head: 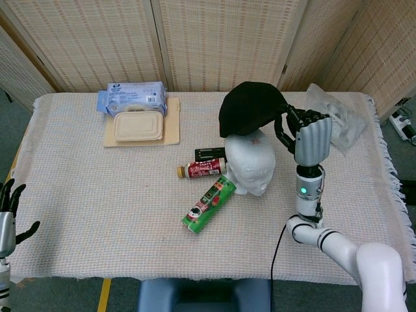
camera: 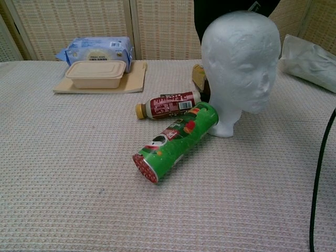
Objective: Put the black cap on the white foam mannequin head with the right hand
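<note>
The white foam mannequin head stands upright near the table's middle, facing the right side. The black cap hangs over its back and crown, and in the chest view only the cap's lower edge shows behind the foam. My right hand grips the cap's right side, just right of the foam head. My left hand sits at the far left edge, off the table, fingers spread and holding nothing.
A green tube can lies against the foam head's base, with a red-labelled bottle behind it. A lidded food box and a blue wipes pack sit back left. A clear plastic bag lies back right.
</note>
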### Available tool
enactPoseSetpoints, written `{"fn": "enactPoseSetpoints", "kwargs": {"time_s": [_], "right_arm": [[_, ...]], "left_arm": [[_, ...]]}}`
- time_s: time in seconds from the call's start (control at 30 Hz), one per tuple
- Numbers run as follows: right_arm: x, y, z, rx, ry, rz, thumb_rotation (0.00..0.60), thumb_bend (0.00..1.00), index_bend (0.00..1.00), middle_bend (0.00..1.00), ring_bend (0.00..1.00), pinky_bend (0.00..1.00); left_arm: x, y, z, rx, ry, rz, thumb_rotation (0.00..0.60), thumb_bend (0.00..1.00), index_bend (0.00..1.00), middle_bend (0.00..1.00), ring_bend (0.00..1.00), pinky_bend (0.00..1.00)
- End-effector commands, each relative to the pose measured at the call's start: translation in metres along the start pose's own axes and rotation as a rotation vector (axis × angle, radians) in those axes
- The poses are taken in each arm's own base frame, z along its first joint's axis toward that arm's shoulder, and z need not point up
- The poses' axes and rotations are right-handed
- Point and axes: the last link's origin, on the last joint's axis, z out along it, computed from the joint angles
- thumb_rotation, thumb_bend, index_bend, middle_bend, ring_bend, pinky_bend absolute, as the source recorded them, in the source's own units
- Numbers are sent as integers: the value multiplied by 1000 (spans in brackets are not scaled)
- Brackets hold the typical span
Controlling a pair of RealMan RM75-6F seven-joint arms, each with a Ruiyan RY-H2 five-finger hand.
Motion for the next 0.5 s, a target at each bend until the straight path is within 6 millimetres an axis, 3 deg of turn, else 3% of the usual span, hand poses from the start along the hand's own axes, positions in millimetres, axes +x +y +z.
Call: {"fn": "enactPoseSetpoints", "kwargs": {"time_s": [0.03, 0.5], "right_arm": [[8, -6, -24, 40, -21, 17, 600, 491, 766, 1000, 1000, 1000], [36, -6, -88, 64, -54, 62, 600, 490, 759, 1000, 1000, 1000]], "left_arm": [[0, 1, -2, -7, -5, -2, 600, 188, 175, 97, 41, 126], [5, 2, -3, -13, 4, -24, 600, 189, 175, 97, 41, 127]]}}
